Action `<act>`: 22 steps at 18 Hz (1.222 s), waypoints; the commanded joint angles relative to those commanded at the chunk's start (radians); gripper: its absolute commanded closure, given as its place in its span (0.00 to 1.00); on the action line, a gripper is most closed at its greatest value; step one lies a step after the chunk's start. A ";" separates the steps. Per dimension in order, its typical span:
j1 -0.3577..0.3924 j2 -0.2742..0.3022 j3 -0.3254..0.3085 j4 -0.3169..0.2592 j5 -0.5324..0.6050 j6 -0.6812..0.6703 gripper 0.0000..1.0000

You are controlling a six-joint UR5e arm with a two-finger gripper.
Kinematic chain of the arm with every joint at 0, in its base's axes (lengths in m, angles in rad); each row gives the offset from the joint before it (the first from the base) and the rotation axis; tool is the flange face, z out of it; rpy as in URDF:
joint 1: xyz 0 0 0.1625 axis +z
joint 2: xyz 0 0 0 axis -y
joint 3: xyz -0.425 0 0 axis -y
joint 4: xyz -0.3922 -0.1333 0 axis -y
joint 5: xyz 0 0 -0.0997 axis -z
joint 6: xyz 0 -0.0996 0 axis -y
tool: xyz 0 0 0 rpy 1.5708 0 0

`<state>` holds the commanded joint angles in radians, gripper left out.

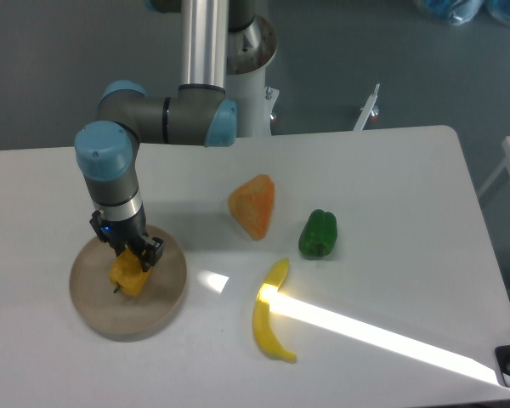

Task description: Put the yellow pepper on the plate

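The round beige plate (157,302) sits at the table's front left. The yellow pepper (127,276), lumpy and orange-yellow with its dark stem pointing down-left, is over the middle of the plate, at or just above its surface. My gripper (128,257) points straight down onto the pepper and is shut on its upper part. The fingers hide the pepper's top.
An orange triangular wedge (253,205) lies mid-table, a green pepper (319,233) to its right, and a curved yellow banana (270,312) in front of them. A bright strip of sunlight crosses the table's front right. The arm's base column stands at the back.
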<state>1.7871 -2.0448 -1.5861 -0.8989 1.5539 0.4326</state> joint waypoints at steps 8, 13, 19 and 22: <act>0.000 -0.008 -0.003 0.000 0.000 0.005 0.50; 0.002 -0.002 0.003 -0.002 0.000 -0.006 0.00; 0.009 0.038 0.012 -0.003 -0.009 -0.011 0.00; 0.040 0.083 0.009 -0.005 -0.006 -0.003 0.00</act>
<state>1.8268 -1.9621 -1.5769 -0.9035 1.5478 0.4295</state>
